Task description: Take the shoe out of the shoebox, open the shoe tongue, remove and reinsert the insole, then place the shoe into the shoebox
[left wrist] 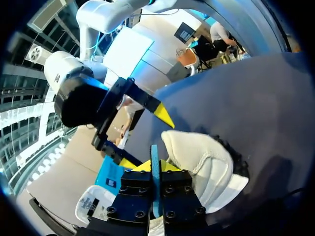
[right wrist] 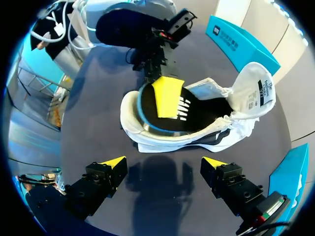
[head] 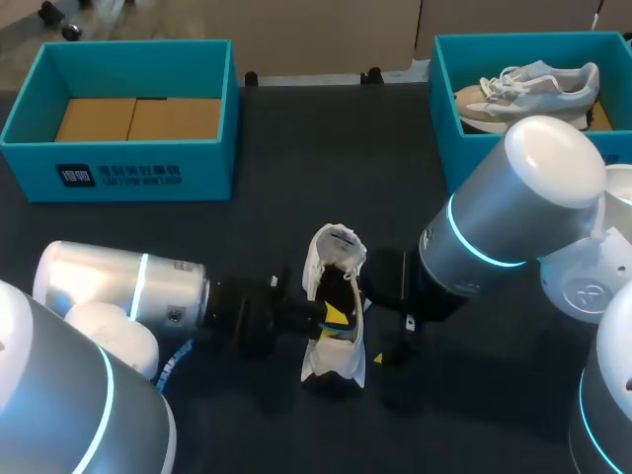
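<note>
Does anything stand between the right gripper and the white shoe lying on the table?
Nothing visible does. Only bare dark table lies between the open right gripper and the white lace-up shoe. The left gripper holds the insole at the shoe's heel end from the far side, off that path.

The right hand has its two yellow fingertips spread wide apart above the dark bench, and they touch nothing. Just ahead of it a white shoe stands on its sole, with the tongue folded back. One yellow finger of the left hand lies inside the shoe. A teal shoebox stands far behind.
</note>
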Controlling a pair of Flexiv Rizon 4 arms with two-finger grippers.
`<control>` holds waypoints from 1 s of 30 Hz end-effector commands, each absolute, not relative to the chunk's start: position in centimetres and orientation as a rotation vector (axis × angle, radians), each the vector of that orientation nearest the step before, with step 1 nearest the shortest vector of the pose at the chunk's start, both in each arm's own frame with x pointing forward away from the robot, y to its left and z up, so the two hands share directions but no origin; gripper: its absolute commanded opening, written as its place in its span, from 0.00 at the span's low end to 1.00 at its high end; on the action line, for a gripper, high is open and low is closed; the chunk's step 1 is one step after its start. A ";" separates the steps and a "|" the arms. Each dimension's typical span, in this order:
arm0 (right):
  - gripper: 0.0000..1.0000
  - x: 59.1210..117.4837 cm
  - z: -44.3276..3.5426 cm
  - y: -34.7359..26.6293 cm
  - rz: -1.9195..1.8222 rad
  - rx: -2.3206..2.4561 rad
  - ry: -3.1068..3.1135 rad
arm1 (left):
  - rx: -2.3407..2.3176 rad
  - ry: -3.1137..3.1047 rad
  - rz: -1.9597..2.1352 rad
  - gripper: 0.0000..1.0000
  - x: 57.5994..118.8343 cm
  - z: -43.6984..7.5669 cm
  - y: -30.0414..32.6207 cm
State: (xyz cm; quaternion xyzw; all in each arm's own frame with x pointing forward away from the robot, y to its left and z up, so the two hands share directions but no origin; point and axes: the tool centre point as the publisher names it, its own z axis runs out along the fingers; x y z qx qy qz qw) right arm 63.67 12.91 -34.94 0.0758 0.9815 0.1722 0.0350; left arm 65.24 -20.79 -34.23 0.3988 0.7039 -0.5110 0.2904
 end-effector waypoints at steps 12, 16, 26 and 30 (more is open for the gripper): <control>1.00 63.6 -35.0 12.8 0.533 0.233 3.016 | 0.999 1.936 -1.365 0.23 67.6 -35.3 -21.9; 1.00 63.6 -35.0 12.8 0.533 0.233 3.016 | 0.995 1.936 -1.401 0.45 66.8 -34.2 -21.2; 1.00 63.6 -35.0 12.8 0.533 0.233 3.016 | 1.008 1.910 -1.469 0.33 64.9 -32.1 -20.1; 1.00 63.6 -35.0 12.8 0.533 0.233 3.016 | 1.033 1.924 -1.470 0.00 64.7 -32.4 -20.5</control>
